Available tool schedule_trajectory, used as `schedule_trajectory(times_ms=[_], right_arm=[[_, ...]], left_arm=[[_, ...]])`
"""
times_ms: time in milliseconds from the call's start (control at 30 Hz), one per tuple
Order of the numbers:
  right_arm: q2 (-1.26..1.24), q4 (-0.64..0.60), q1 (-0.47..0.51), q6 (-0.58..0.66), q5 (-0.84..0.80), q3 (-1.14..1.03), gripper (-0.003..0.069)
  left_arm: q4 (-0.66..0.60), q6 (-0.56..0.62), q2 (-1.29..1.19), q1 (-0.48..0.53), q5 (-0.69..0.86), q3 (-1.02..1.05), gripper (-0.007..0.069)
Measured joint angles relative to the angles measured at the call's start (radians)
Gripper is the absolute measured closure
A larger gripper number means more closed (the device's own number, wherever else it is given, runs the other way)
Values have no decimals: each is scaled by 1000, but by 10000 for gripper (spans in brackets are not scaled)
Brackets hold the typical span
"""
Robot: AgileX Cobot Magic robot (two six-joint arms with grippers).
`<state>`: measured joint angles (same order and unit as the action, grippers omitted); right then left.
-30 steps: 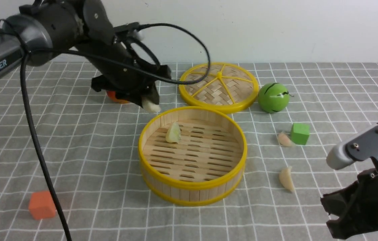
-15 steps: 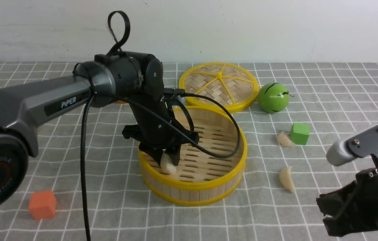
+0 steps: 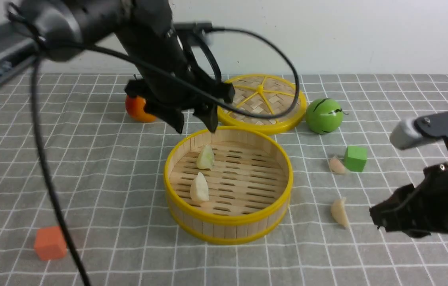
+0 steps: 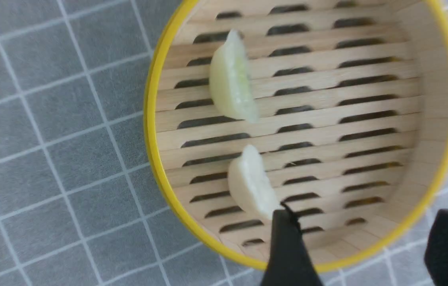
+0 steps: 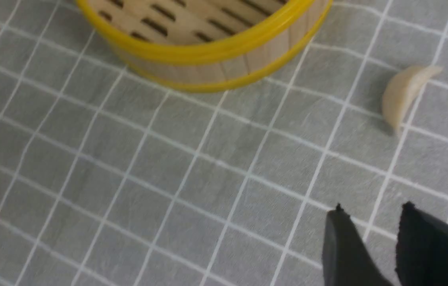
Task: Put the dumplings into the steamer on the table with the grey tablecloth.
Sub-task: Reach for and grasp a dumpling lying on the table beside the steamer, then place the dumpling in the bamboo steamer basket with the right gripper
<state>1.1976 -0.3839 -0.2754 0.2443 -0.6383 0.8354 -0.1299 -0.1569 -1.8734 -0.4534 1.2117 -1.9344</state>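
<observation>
The steamer stands mid-table on the grey tablecloth. A greenish dumpling and a whitish dumpling lie on its slatted floor. My left gripper hangs open and empty above the steamer's far rim. In the left wrist view, the steamer, the greenish dumpling and the whitish dumpling lie below the open gripper. A pinkish dumpling and a cream dumpling lie on the cloth right of the steamer. My right gripper is open and empty, right of the cream dumpling.
The flat woven lid lies behind the steamer. A green ball and a green cube are at the right, the cube next to the pinkish dumpling. An orange pear sits behind-left, an orange cube front-left.
My left gripper lowered the whitish dumpling into the steamer, let go of it and rose back up open. My right gripper has shifted up and left, nearer the cream dumpling.
</observation>
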Motion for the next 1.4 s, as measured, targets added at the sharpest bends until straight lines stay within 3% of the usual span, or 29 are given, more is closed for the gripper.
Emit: schedule_trajectory(times_ms=[33, 67, 133, 200, 333, 467, 533, 567, 633, 800, 967, 1067, 1233, 1333, 1400], right_arm=[[61, 19, 13, -12, 9, 29, 351], [61, 22, 13, -13, 11, 29, 343], [186, 58, 21, -18, 46, 78, 256], [290, 64, 23, -20, 85, 115, 215], [473, 68, 23, -20, 166, 183, 204], [607, 70, 23, -21, 215, 227, 280], [646, 72, 23, -21, 212, 239, 336], [664, 79, 23, -21, 194, 251, 424], [665, 79, 23, -21, 155, 272, 510], [601, 79, -12, -21, 10, 377, 501], [546, 76, -121, -18, 2, 493, 501], [599, 69, -217, -3, 91, 524, 501], [739, 51, -270, -3, 223, 524, 501], [792, 24, -271, -3, 276, 524, 466], [813, -15, -271, -3, 297, 524, 386]], left_arm=[[-11, 3, 78, 0, 12, -1, 253], [-13, 4, 90, 0, 14, 0, 260], [-19, 8, 244, 0, 22, 34, 363], [-17, 20, 362, 0, 18, 97, 441], [33, 32, 577, 0, -54, 287, 561], [130, -3, 787, 0, -124, 527, 635], [160, -20, 855, 0, -139, 603, 638], [218, -38, 946, 0, -156, 717, 638], [283, -57, 1043, 0, -161, 831, 638], [391, -131, 1260, 0, -208, 1131, 638], [375, -179, 1301, 0, -317, 1342, 638], [356, -203, 1293, 0, -422, 1459, 638], [353, -208, 1293, 0, -517, 1486, 638], [353, -208, 1293, 0, -542, 1486, 638], [353, -208, 1293, 0, -546, 1486, 638]])
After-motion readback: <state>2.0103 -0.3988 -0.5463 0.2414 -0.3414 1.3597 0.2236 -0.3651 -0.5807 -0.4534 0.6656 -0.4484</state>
